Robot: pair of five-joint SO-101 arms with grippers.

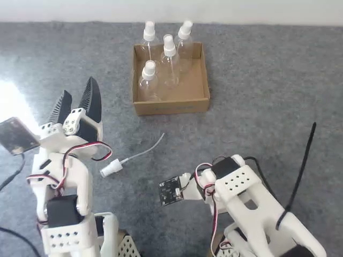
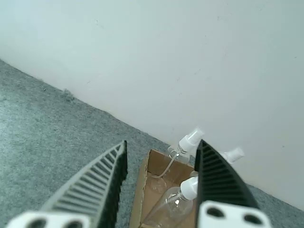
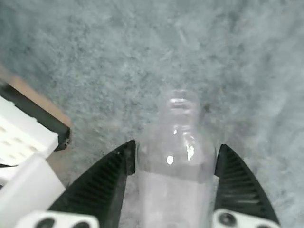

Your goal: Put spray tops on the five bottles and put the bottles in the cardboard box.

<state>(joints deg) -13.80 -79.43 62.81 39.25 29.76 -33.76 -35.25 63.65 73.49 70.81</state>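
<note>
**Clerk:** Item one, cardboard box (image 1: 170, 106)?

**Checker:** Twelve o'clock on the grey carpet (image 1: 268, 80) in the high view. Contents: four capped bottles (image 1: 149, 85), upright, tops fitted. Bare floor shows at the box's four o'clock corner.

**Clerk:** Item two, the fifth bottle (image 3: 176, 161)?

**Checker:** Clear plastic, neck bare. It sits between the right gripper's jaws. The jaws stand part open around its two sides below the shoulder, and the mouth points away from the wrist. That arm stands at five o'clock on the carpet.

**Clerk:** Item three, loose spray top (image 1: 111, 170)?

**Checker:** Lying flat at seven o'clock from the box, between the two arms. Its dip tube (image 1: 144, 151) trails toward one o'clock. Nothing touches it.

**Clerk:** Left gripper (image 1: 78, 90)?

**Checker:** Nine o'clock, aimed toward the box, jaws part open, nothing in them.

**Clerk:** Handling notes?

**Checker:** Judgement only.
- **Bottle:** empty, very light, thin-walled and smooth. It is likely to dent or slip out under a hard squeeze. Hold the body with moderate pressure and leave the neck free.
- **Spray top:** light, with a rigid white head. Take it across the head or collar. Avoid the tube, which looks thin and springy and would bend.
- **Fitting:** the tube must enter the mouth first, so alignment looks like the delicate part.
</note>
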